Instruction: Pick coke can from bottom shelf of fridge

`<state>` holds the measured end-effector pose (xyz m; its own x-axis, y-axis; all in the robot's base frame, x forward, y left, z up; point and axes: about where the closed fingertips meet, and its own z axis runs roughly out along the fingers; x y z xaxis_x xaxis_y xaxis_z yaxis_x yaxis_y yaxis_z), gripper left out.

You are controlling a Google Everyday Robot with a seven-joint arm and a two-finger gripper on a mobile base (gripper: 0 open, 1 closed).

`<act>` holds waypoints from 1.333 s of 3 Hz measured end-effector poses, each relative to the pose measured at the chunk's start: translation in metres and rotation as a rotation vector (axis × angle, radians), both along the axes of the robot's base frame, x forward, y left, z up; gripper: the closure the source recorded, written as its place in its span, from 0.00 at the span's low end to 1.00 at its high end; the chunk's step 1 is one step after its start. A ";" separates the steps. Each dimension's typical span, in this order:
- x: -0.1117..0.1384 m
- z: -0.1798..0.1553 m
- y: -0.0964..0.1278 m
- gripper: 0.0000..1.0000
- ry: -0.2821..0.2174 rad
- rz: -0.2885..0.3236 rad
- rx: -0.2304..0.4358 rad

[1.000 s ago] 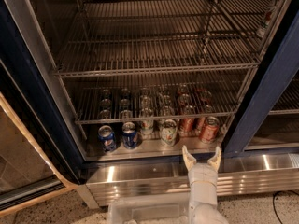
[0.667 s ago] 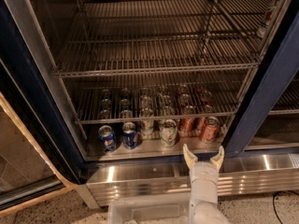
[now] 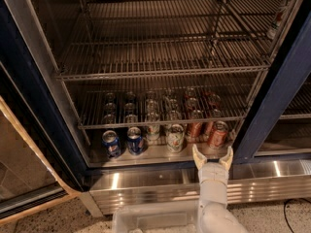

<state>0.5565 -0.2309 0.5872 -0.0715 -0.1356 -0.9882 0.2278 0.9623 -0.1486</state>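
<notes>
Coke can (image 3: pixel 218 134) on bottom shelf (image 3: pixel 155 154), just beyond wide-spread end effector (image 3: pixel 213 153)

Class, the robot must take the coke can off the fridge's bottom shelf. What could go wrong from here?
The open claw sits just in front of the bottom shelf. The coke can stands close beside another red can, so a finger might knock that neighbour over. The wire rack hangs low above the cans, so lifting could strike it.
</notes>
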 end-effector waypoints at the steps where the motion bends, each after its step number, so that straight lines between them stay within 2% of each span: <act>1: 0.008 0.001 -0.003 0.32 0.003 -0.002 -0.007; 2: 0.015 -0.002 -0.007 0.32 0.012 -0.004 -0.007; 3: 0.035 -0.008 -0.027 0.32 0.047 -0.016 0.030; 4: 0.043 -0.007 -0.029 0.33 0.054 -0.010 0.025</act>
<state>0.5996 -0.2594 0.5803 -0.1258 -0.1102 -0.9859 0.2295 0.9636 -0.1369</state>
